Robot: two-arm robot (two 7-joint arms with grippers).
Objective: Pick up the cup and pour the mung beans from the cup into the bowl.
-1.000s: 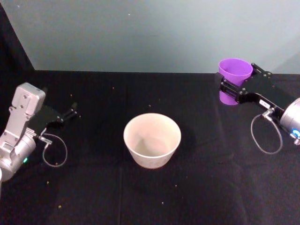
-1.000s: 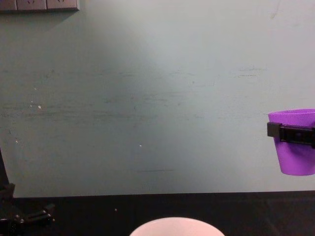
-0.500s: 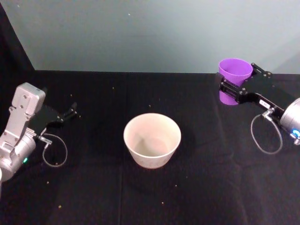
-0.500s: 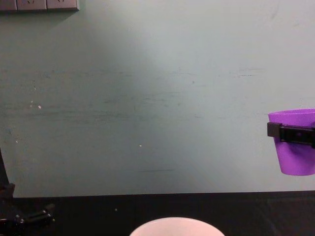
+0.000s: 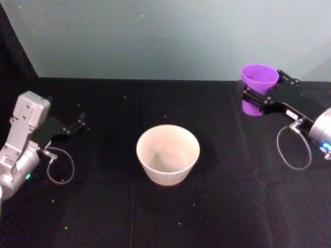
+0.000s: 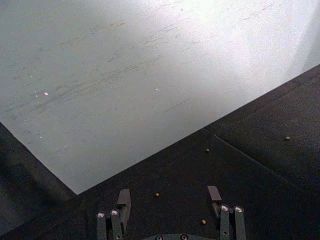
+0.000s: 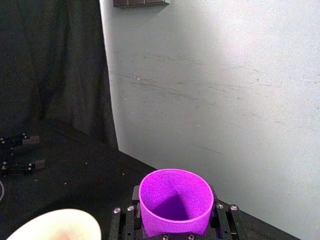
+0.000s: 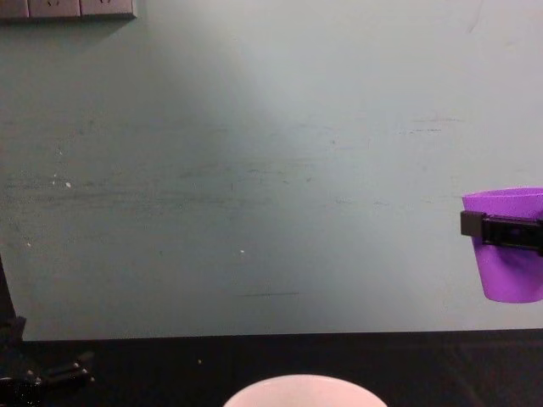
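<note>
A: Where's the cup?
B: Cup (image 5: 257, 82) is upright, off the table, clamped at its wall by the right gripper (image 5: 265, 91), well right of the bowl (image 5: 170, 178). Level, probably so nothing spills.
A: Beans?
B: None visible inside. Stray grains (image 6: 206, 150) on the cloth (image 5: 232, 206).
A: Left gripper?
B: Left gripper (image 6: 169, 197) is spread, holding nothing, parked low and clear.

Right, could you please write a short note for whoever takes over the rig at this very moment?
Right gripper: shut on the cup, held upright off the table, far right of the bowl.
Left gripper: open, idle at the table's left.
Done: cup picked up.
Left: carry it over the bowl and tip it.
No mung beans visible inside cup or bowl; a few stray grains lie on the table.
</note>
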